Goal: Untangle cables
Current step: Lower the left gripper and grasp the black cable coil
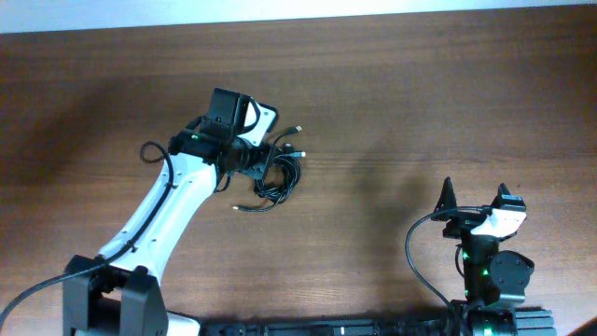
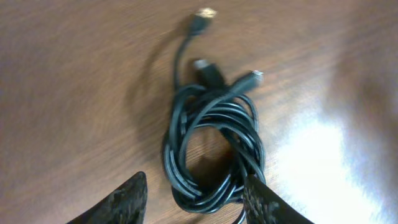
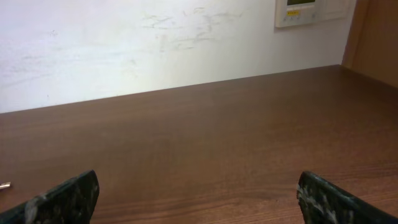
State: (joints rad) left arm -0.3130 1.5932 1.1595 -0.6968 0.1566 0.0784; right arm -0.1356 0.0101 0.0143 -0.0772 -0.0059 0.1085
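Note:
The cables (image 1: 277, 175) lie knotted in one small black bundle on the brown table, with plug ends poking out. In the left wrist view the bundle (image 2: 211, 143) fills the middle, its lower loop seen between my fingers. My left gripper (image 2: 196, 199) is open and hovers well above that lower loop; overhead it sits right at the bundle (image 1: 256, 161). My right gripper (image 1: 474, 201) is open and empty, far off at the lower right; its view shows its two fingertips (image 3: 199, 196) over the table.
The wooden table (image 1: 420, 103) spreads all round the bundle. A white wall (image 3: 155, 43) with a small panel (image 3: 308, 11) stands past the far edge. A small metal plug tip (image 3: 4, 185) shows at the left edge of the right wrist view.

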